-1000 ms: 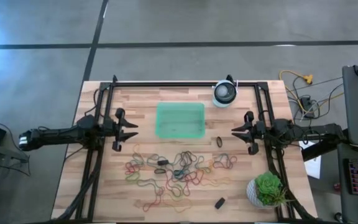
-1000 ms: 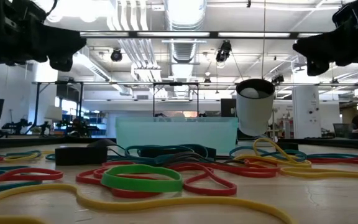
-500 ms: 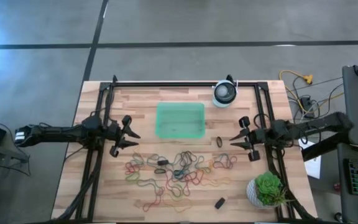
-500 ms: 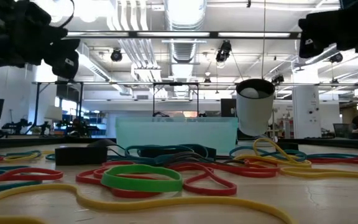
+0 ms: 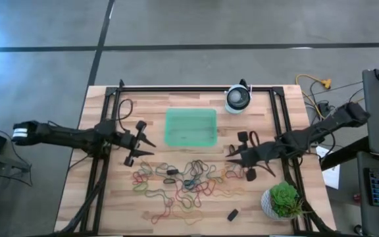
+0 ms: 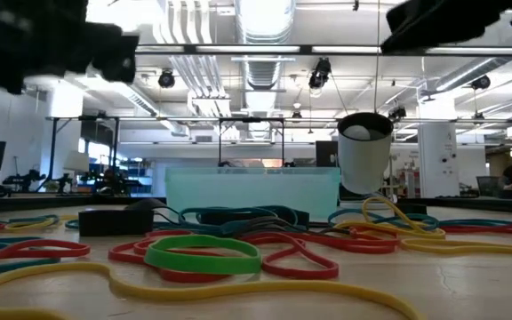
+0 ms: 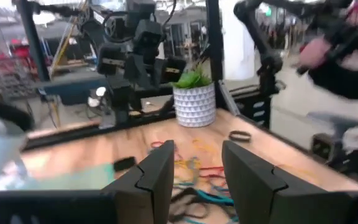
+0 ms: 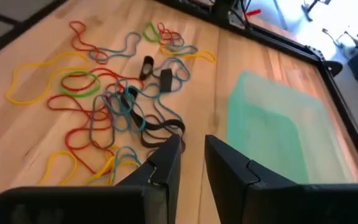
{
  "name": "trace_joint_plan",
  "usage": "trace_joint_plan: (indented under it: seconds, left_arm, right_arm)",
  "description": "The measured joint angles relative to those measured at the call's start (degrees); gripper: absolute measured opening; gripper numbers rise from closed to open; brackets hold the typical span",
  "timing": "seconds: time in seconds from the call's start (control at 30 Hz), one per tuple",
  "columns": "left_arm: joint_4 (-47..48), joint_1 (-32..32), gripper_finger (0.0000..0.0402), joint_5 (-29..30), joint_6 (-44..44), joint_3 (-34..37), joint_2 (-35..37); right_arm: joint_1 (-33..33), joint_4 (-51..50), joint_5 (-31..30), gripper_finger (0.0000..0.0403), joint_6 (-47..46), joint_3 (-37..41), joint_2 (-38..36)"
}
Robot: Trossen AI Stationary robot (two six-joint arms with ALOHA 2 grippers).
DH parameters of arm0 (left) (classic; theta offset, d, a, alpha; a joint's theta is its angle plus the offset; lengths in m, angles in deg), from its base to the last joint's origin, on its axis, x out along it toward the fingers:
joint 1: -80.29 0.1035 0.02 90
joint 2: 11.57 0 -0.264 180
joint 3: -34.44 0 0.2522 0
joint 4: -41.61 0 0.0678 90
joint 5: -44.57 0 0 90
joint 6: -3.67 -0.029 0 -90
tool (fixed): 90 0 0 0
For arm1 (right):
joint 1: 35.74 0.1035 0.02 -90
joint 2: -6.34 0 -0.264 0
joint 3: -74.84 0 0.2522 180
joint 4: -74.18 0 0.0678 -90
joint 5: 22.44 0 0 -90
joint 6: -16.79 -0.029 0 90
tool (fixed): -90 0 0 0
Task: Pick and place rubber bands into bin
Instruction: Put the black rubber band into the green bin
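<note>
The reaching step is in hand; nothing is held yet. The rubber bands (image 5: 189,184) are spread in a loose tangle on the wooden tabletop (image 5: 110,197), just in front of the green bin (image 5: 190,127), in which no band can be made out. The right pincer (image 5: 231,157) is placed over the right edge of the tangle, its fingers parted a little and empty. The left pincer (image 5: 143,141) is held beside the bin's left side, partly open and empty. For the next move, one band must probably be singled out, the pincer lowered and pressed together on it.
</note>
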Motion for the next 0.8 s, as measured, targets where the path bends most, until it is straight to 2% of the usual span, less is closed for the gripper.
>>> trace_joint_plan:
  seconds: [0.07,0.27,0.4,0.53,0.63,0.8]
  left_arm:
    - [5.5,0.0,0.0121,0.0,-3.2,-6.1,-0.5]
    - [40.7,-0.5,0.0121,1.0,-4.3,-25.3,-4.5]
    - [55.7,-2.7,0.0121,8.2,1.8,-28.5,-8.7]
    - [58.3,-5.5,0.0121,11.4,5.9,-26.4,-12.4]
    - [57.9,-8.2,0.0121,13.9,10.4,-25.1,-15.2]
    - [57.9,-13.0,0.0121,24.6,17.1,-23.5,-19.1]
  right_arm:
    - [0.0,-3.2,-0.1,0.0068,-0.4,-2.3,0.8]
    - [0.1,-11.7,-3.9,0.0068,-8.3,-5.2,0.1]
    - [0.2,-21.6,-6.2,0.0068,-17.4,-3.8,-0.7]
    - [0.2,-27.7,-6.3,0.0068,-25.8,-1.3,-0.8]
    - [0.2,-27.0,-7.0,0.0068,-26.7,0.9,-0.9]
    - [-0.6,-21.5,-11.3,0.0068,-26.7,3.8,-0.7]
